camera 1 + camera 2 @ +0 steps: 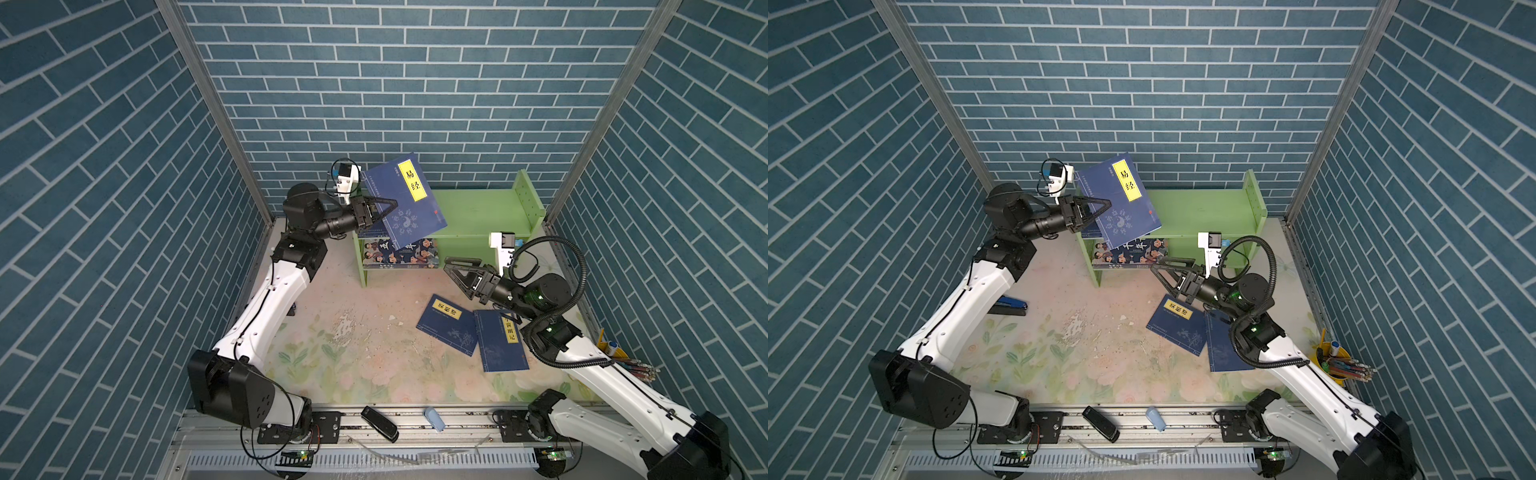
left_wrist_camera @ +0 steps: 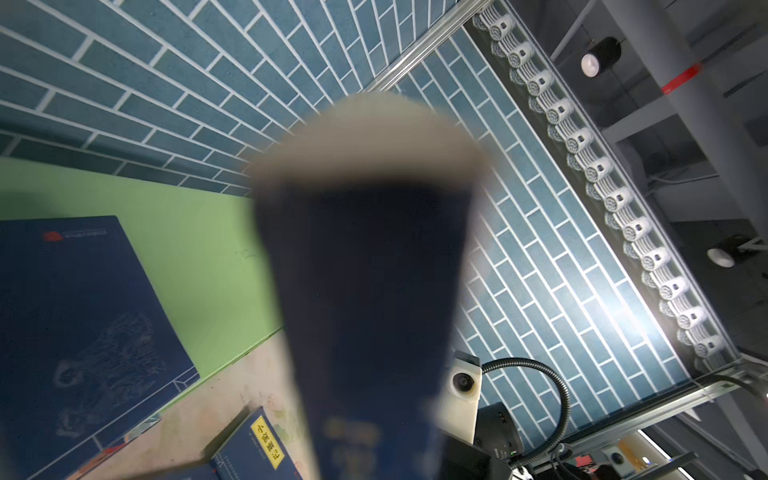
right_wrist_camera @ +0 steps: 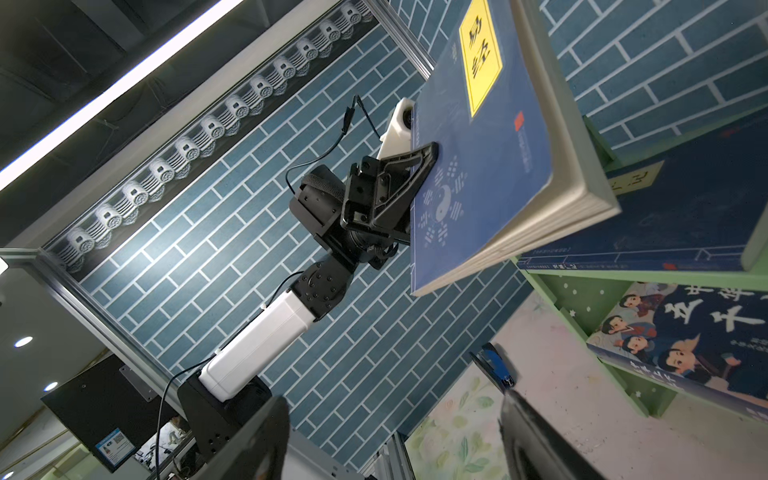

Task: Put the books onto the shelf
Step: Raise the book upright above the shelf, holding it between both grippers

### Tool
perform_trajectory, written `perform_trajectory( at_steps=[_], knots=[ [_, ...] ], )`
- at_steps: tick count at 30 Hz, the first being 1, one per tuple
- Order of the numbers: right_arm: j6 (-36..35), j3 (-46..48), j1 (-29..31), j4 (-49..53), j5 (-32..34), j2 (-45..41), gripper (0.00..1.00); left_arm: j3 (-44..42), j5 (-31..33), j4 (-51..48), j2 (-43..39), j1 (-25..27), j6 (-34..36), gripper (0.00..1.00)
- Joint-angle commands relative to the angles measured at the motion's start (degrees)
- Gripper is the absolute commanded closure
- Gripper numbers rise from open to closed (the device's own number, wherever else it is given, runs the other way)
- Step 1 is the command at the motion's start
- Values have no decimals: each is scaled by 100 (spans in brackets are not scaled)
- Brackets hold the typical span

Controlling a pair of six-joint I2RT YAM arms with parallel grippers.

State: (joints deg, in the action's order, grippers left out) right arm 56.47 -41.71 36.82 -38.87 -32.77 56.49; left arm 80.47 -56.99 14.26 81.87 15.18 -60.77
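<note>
Pinching a thin navy book (image 1: 419, 212) by one edge, the left gripper (image 1: 388, 208) is holding it raised and tilted above the left end of the green shelf (image 1: 478, 208), with its yellow title label facing up in both top views. The jaws are clamping tight on the cover (the left wrist view is giving a dark blur where the book fills the middle of the picture). A second navy book (image 3: 685, 208) is lying flat on the shelf's top tier, beneath the raised one, and the large cartoon book (image 1: 401, 253) is lying on the lower tier towards the left. The right gripper (image 1: 451, 268) is hovering in front of the shelf, above the floral table (image 1: 353, 332), with its jaws standing wide and holding nothing. A third navy book (image 1: 449, 324) is lying flat on the table near that gripper, and a fourth navy book (image 1: 500, 340) is lying just beside it, their edges meeting, both apart from the shelf.
</note>
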Motion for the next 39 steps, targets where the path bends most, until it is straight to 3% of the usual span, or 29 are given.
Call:
perform_trajectory(
  at_steps=[1, 19, 22, 26, 29, 31, 33, 36, 39],
  knots=[
    [250, -251, 88, -826, 127, 369, 20, -63, -110, 1204, -188, 3, -687, 91],
    [859, -1529, 187, -2507, 54, 2358, 23, -613, 40, 2165, -207, 181, -1354, 88],
    [858, -1701, 180, -2572, 84, 2514, 31, -655, 39, 2184, -220, 213, -1358, 87],
    [896, -1725, 179, -2733, 145, 2581, 55, -723, 54, 2026, -269, 212, -1248, 85],
    [914, -1715, 174, -2734, 102, 2578, 80, -784, 57, 1891, -317, 213, -1120, 78],
    [905, -1739, 159, -2579, 34, 2527, 88, -834, 47, 1850, -339, 213, -1059, 73],
    [847, -1815, 121, -2254, -164, 2412, 99, -886, -23, 1746, -396, 197, -886, 58],
    [600, -1952, -26, -1353, -585, 2080, 100, -969, -211, 1331, -567, 82, -314, 43],
    [74, -2160, -268, 31, -1088, 1593, 100, -985, -565, 444, -810, -177, 531, 40]
  ],
)
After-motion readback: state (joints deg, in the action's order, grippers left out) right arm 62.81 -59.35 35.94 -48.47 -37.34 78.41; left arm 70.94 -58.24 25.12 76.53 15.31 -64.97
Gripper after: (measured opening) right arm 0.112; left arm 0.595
